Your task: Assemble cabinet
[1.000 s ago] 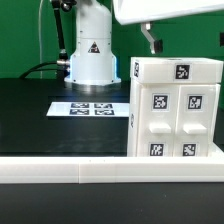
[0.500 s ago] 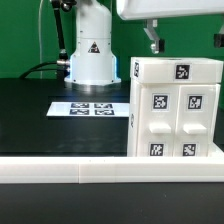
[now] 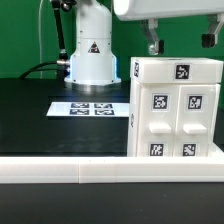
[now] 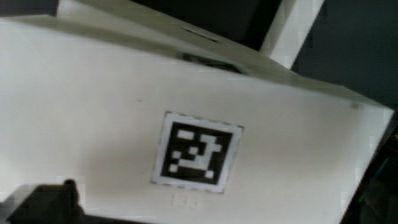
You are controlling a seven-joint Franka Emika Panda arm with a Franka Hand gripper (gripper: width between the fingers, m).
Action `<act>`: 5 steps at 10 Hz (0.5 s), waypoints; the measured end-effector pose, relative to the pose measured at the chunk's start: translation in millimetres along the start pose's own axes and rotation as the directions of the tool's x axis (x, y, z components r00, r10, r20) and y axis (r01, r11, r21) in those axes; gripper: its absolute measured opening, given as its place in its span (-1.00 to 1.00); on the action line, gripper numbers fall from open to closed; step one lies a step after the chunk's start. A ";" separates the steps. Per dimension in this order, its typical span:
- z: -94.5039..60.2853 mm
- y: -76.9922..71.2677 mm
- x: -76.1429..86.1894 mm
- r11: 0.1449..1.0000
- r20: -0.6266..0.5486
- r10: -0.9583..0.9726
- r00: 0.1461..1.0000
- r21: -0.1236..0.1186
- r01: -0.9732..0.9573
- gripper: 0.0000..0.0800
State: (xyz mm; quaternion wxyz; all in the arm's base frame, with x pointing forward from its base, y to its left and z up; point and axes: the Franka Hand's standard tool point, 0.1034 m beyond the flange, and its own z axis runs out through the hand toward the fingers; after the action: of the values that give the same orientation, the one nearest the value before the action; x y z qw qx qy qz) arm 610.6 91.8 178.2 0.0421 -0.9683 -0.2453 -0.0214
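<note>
Cabinet (image 3: 176, 108) stands upright on black table (image 3: 40, 110), at exterior view's right, front edge against white rail (image 3: 70, 170) along table front. Two-door tagged face toward camera, one more tag on top. Gripper (image 3: 181, 45) hovers directly above cabinet top, fingers (image 3: 153, 45) spread wide, holding nothing, not touching cabinet. Wrist view looks down at cabinet top (image 4: 178, 120), tag filling middle, one dark fingertip (image 4: 45, 203) at frame edge. Marker board (image 3: 88, 108) lies flat on table, just beside cabinet, between it and robot base (image 3: 92, 55).
</note>
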 end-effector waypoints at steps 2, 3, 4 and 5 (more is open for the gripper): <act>-0.7 1.2 0.8 0.985 0.009 -0.169 0.986 -0.014 0.169 0.99; 1.1 -0.7 0.9 0.960 0.017 -0.278 0.961 -0.017 0.278 0.99; 4.5 -4.0 1.5 0.936 0.018 -0.352 0.936 -0.015 0.352 0.99; 7.4 -5.3 1.8 0.907 0.024 -0.419 0.907 -0.022 0.420 0.99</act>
State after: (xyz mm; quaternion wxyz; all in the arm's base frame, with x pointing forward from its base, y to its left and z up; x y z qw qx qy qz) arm 609.8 97.9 171.3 0.0213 -0.8936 -0.4477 -0.0240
